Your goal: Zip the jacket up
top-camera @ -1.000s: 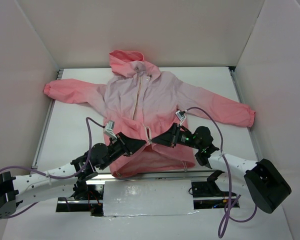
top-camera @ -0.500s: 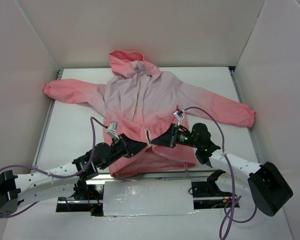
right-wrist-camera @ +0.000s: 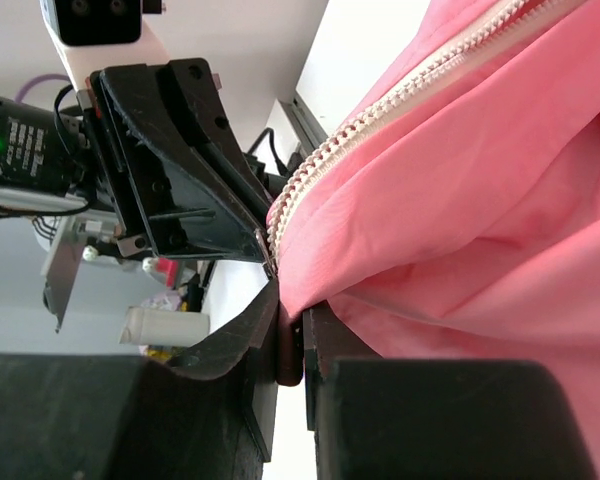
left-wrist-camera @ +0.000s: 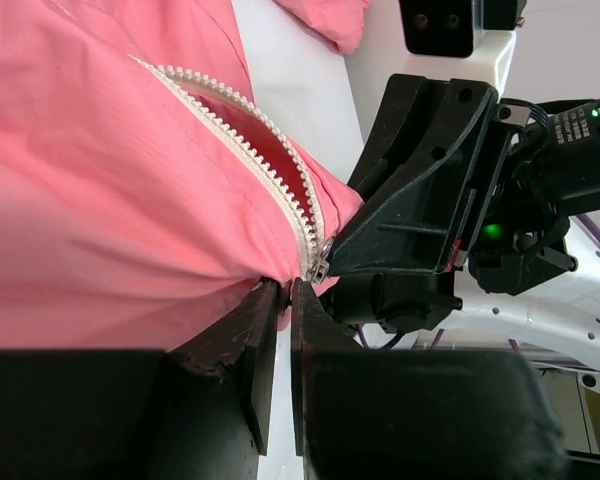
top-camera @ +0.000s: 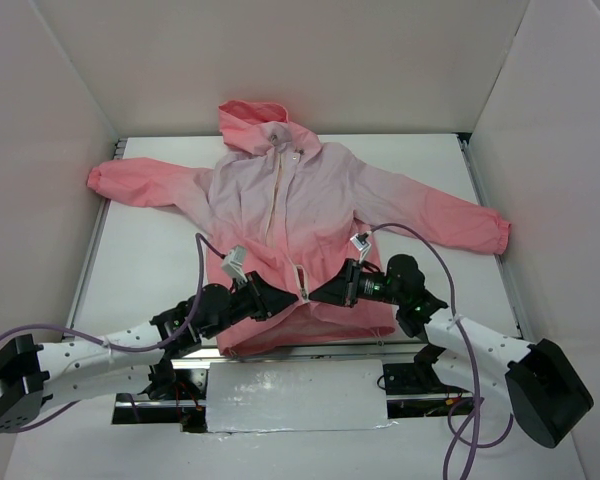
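Now | jacket [top-camera: 310, 200] flat on worktop [top-camera: 150, 270], hood far, hem near the arms | left jaws and right jaws each clamped on hem cloth, either side of zipper [top-camera: 276, 190] foot, nearly touching | slider [left-wrist-camera: 320, 268] just beyond left jaws | zipper's long axis runs away toward hood
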`<control>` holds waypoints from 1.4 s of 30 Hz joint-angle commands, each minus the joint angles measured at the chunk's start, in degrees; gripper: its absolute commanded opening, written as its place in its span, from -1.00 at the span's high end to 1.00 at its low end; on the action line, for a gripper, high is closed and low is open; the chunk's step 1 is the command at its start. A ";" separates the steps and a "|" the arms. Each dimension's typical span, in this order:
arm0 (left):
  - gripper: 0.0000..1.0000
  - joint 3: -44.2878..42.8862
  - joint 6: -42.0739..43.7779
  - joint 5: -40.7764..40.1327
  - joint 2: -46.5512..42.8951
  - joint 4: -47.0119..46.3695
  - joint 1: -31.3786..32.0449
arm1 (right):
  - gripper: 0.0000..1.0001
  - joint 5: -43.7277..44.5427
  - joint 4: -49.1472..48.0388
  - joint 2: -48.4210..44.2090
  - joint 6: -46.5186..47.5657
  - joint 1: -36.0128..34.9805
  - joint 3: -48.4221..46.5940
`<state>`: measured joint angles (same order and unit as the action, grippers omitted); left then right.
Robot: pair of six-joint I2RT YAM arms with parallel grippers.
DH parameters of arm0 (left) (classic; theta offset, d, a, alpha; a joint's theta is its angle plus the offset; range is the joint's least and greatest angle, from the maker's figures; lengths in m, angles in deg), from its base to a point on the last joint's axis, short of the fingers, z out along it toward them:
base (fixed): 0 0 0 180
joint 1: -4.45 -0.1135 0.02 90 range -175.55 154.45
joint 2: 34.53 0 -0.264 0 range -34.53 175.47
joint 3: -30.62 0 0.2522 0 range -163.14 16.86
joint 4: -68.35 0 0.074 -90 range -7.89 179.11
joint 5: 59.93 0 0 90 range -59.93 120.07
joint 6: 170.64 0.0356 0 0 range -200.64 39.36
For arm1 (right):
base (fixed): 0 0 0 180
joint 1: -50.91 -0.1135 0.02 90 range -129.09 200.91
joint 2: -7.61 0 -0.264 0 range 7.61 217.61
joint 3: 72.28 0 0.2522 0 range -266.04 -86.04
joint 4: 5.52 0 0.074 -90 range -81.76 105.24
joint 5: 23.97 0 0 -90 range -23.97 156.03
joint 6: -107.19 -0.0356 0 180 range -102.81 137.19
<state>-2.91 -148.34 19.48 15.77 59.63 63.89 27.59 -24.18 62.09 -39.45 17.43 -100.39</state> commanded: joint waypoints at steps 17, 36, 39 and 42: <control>1.00 -2.56 -0.50 2.15 0.76 0.60 -0.03 | -0.20 4.15 13.78 -11.75 7.94 0.60 -0.59; 1.00 -2.38 -0.59 3.91 1.81 -1.16 -0.03 | -0.35 1.27 23.81 -14.05 21.30 0.60 -11.39; 1.00 -2.38 -0.59 4.35 2.25 -1.69 0.06 | -0.32 -1.64 23.98 -12.03 23.76 0.51 -12.89; 1.00 -2.20 -0.68 4.70 2.60 -2.39 -0.03 | -0.30 -3.05 24.51 -10.54 25.88 0.51 -14.04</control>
<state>-3.19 -148.49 23.18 18.11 61.08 63.89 28.64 3.53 50.88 -17.47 17.81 -110.90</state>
